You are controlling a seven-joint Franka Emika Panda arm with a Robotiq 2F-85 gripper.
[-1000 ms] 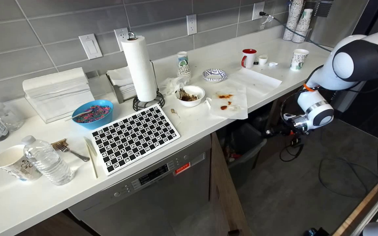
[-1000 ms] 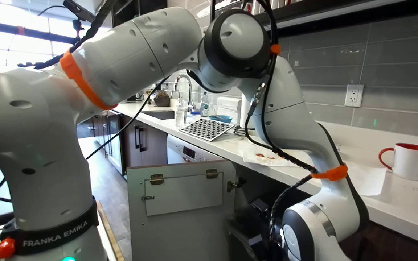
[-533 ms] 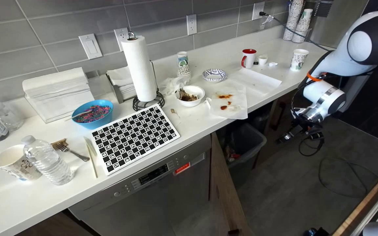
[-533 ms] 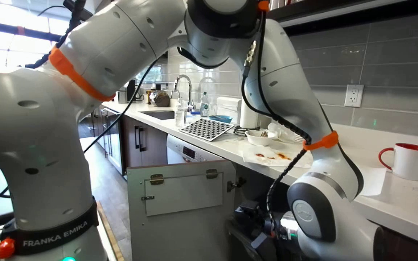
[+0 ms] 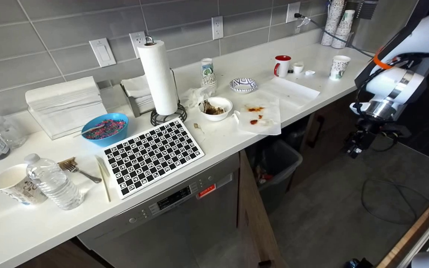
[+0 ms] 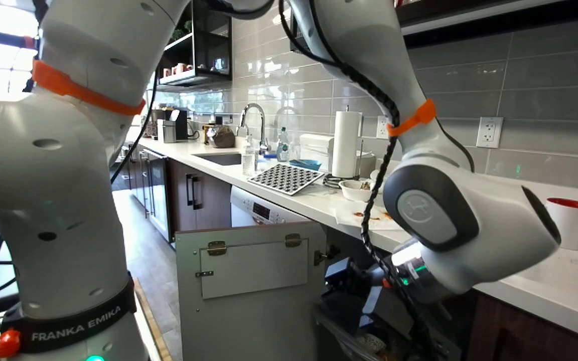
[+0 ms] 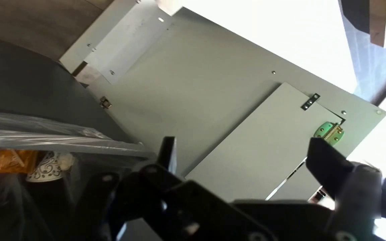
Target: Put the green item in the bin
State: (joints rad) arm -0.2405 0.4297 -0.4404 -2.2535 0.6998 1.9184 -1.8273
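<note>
Wrist view: the bin holds a cup and orange wrapper, the hand agape.

DIRTY on dishwasher, FRANKA EMIKA on arm

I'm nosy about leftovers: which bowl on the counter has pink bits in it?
The solid blue bowl, next to the checkered board. It alone shows pink; the plain white bowl holds brown scraps, and the patterned bowl shows neither.

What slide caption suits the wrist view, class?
Open gripper before a cabinet door; lower left, a lined bin holding a cup.
</note>
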